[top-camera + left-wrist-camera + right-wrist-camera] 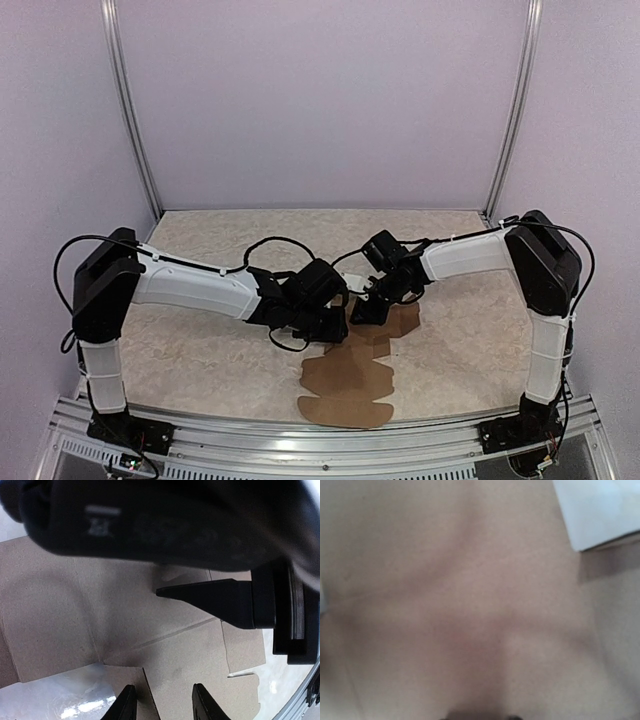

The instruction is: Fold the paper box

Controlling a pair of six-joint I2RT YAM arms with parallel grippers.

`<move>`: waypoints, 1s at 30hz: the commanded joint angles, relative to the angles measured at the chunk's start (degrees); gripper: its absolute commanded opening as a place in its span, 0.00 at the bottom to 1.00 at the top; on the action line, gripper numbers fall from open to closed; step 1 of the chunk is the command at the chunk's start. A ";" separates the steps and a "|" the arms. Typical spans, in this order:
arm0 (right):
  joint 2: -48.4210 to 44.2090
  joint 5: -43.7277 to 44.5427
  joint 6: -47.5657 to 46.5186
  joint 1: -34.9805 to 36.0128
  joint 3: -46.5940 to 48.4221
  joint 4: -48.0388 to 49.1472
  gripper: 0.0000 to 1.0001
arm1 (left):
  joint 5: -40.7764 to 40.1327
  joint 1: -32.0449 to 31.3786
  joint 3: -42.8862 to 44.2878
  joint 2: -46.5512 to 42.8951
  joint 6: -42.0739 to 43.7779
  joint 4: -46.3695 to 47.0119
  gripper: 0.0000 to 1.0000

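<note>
The paper box (345, 385) lies as a flat brown die-cut sheet on the table, reaching from the near edge up to both grippers. My left gripper (335, 325) hangs low over its far part. In the left wrist view its jaws (166, 705) stand apart, open, straddling the cut edge of a flap of the paper box (75, 605). My right gripper (367, 308) meets it from the right, and one black finger (210, 597) of it lies on the cardboard. The right wrist view is blurred cardboard (470, 605) close up, with only the fingertips (452, 716) showing.
The beige marbled table (450, 250) is walled by pale panels and upright metal posts (130, 110). An aluminium rail (240, 440) runs along the near edge between the two arm bases. A strip of bare table (600, 510) shows beside the sheet.
</note>
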 commanded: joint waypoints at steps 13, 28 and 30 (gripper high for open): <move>6.86 2.22 -1.28 0.05 -3.48 -8.85 0.24 | 11.58 -0.96 -1.42 9.39 1.28 1.93 0.35; 5.67 1.69 -1.15 -1.46 -3.91 -8.44 0.25 | -0.26 -6.13 -7.56 1.88 9.54 10.01 0.36; 5.80 1.60 -1.10 -1.46 -3.91 -8.55 0.24 | -4.02 -7.25 -9.51 -0.83 12.05 14.08 0.39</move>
